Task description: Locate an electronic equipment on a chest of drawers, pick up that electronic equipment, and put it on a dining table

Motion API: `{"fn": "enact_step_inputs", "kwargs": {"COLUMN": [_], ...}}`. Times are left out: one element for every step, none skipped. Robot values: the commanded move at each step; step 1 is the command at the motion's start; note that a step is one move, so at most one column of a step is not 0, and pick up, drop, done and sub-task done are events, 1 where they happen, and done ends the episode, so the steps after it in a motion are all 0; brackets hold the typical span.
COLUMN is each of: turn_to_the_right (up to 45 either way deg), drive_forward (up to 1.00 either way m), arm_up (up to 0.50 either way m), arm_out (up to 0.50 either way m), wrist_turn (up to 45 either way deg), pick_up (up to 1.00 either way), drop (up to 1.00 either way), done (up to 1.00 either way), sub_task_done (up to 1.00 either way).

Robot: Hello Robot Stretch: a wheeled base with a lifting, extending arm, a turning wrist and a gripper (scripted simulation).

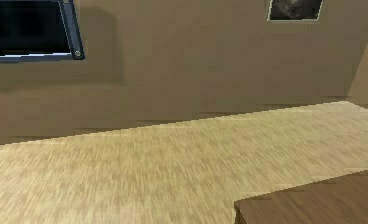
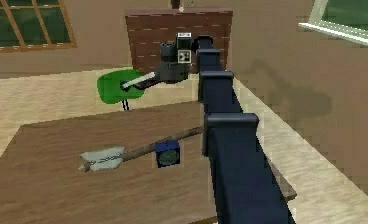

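Note:
A brown wooden table [image 2: 52,185] spreads across the arm side view's lower left. On it lies a small dark blue box-shaped thing [image 2: 168,154]. Beside that lies a grey flat thing with a thin handle [image 2: 102,158]. The dark arm [image 2: 227,130] rises over the table's right side. My gripper [image 2: 132,88] reaches left from the arm's far end, beyond the table, with its fingers in front of a green chair [image 2: 114,86]. I cannot tell whether it holds anything. A table corner [image 1: 312,203] shows at the forward view's bottom right.
A reddish-brown cabinet-like piece of furniture [image 2: 152,30] stands against the far wall behind the gripper. Windows [image 2: 30,22] sit at both upper corners of the arm side view. In the forward view, bare wood floor [image 1: 142,170] runs to a wall with a dark framed screen and a picture [image 1: 294,9].

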Motion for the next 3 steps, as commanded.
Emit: {"fn": "enact_step_inputs", "kwargs": {"turn_to_the_right": [0.0, 0.0, 0.0], "drive_forward": [0.00, 0.00, 0.00], "arm_up": [0.00, -0.04, -0.32], "arm_out": [0.00, 0.00, 0.00], "wrist_turn": [15.0, 0.0, 0.0], "pick_up": [0.00, 0.00, 0.00], "drop": [0.00, 0.00, 0.00], "done": [0.00, 0.00, 0.00], "sub_task_done": [0.00, 0.00, 0.00]}}
